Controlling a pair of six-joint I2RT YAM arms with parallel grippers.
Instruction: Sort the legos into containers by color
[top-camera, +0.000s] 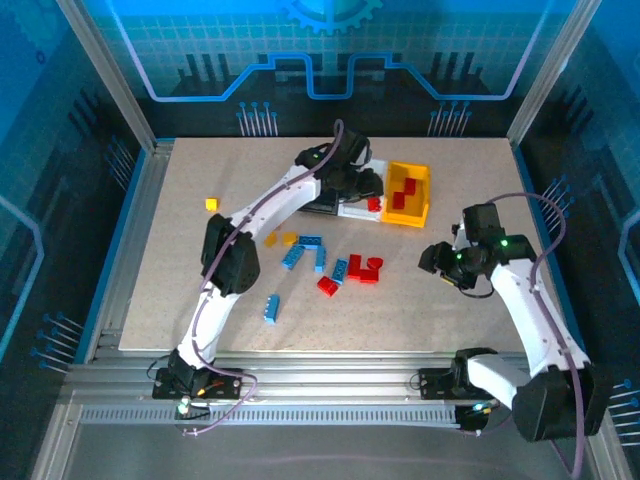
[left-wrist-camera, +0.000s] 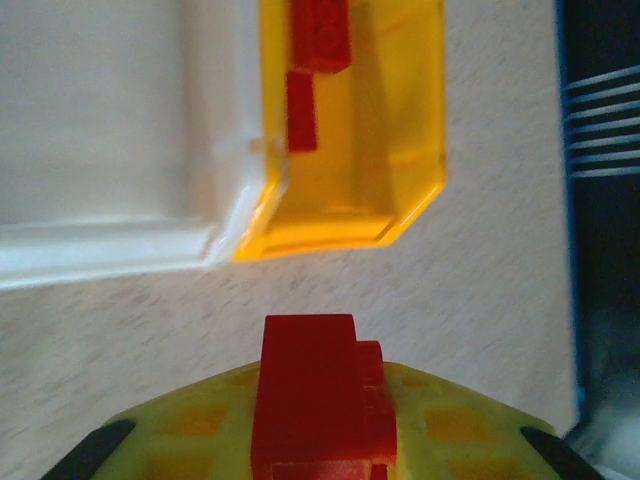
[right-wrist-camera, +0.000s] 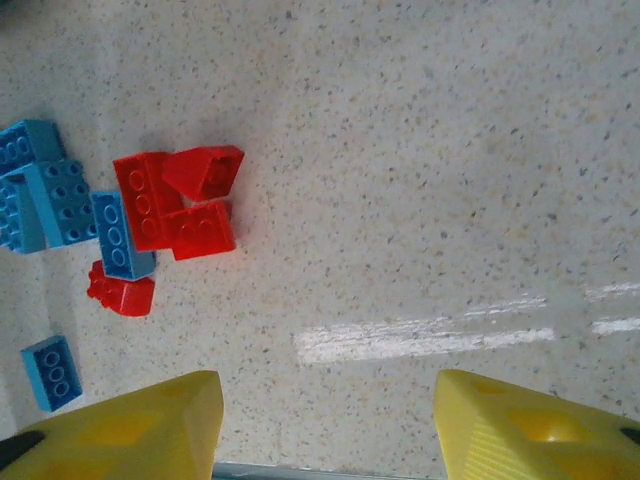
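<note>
One small yellow-orange plastic brick (top-camera: 211, 204) lies alone at the left of the speckled counter (top-camera: 180, 290). Right of it, a loose scatter of light blue bricks (top-camera: 301, 250) and loose red bricks (top-camera: 364, 268) sits mid-counter. Behind them the left gripper (top-camera: 371, 197) is clamped on a red plastic brick (left-wrist-camera: 315, 385), near the white rectangular bin (left-wrist-camera: 100, 130) and the yellow-orange bin (left-wrist-camera: 410, 190), which holds binned red bricks (left-wrist-camera: 301, 110). Farther right, the right gripper (right-wrist-camera: 325, 425) hovers with jaws apart, holding nothing, over the counter.
</note>
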